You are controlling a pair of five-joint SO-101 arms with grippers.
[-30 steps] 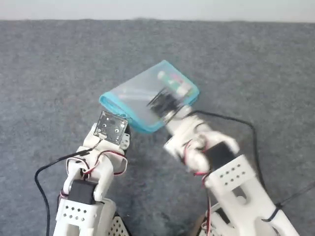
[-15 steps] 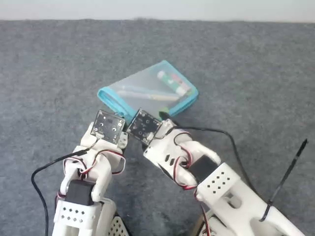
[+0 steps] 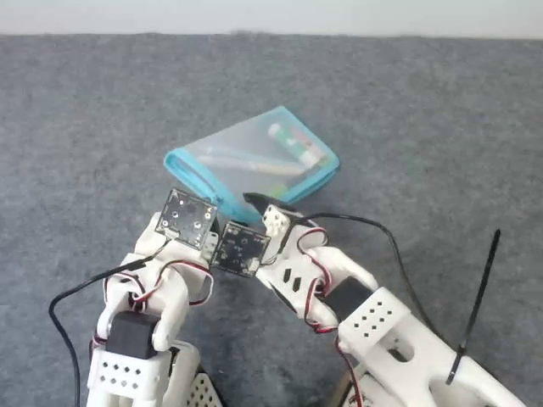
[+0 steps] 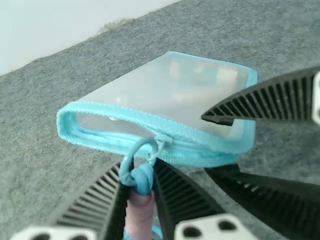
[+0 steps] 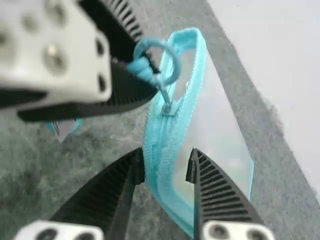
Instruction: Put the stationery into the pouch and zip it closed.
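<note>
**A:** What is hidden from above?

**B:** A black square plate (image 3: 191, 219) on each wrist covers the fingers where the 2 arms (image 3: 382, 322) meet at the pouch's near edge. The arms themselves are cut off at the bottom. Under everything is the desk (image 3: 102, 102), a grey, felt-like nap.

**A:** And the pouch?

**B:** The pouch (image 3: 246, 161) is just beyond the arms, its near edge raised off the desk. It is a frosted, see-through rectangle with a turquoise woven border.

**A:** The tools?

**B:** Both have black ribbed wedges for fingers. The left tool (image 4: 141, 167) is pinched closed on the zip pull (image 4: 142, 179). The right tool (image 5: 165, 160) is parted, with 1 finger on each side of the zip edge. I cannot tell whether it presses the fabric.

**A:** The stationery?

**B:** The stationery (image 3: 297, 146) is inside the pouch, blurred by the plastic. There is a stubby white tube with green and pink parts, and pale sticks I cannot identify.

**A:** The pull?

**B:** It is a knotted turquoise cord on a ring.
</note>
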